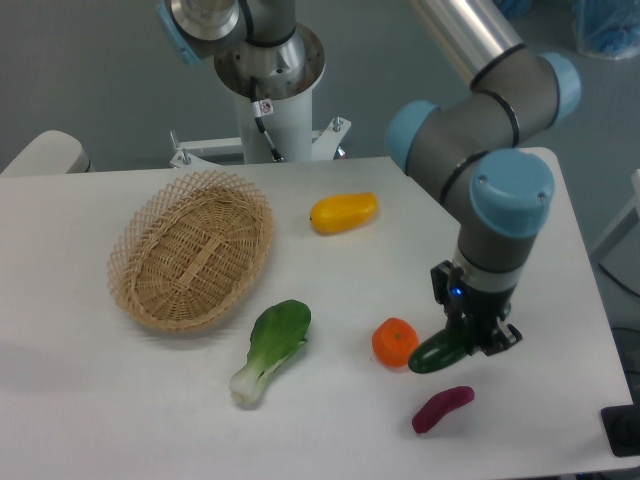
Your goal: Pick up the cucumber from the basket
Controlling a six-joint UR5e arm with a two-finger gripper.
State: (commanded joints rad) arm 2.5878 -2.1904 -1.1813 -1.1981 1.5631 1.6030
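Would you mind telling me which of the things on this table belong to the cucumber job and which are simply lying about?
Part of the job:
- cucumber, in the gripper, to the right of the basket
- basket, nothing in it

Just lying about:
- bok choy
- orange round item, right beside the cucumber
- yellow vegetable
- purple vegetable
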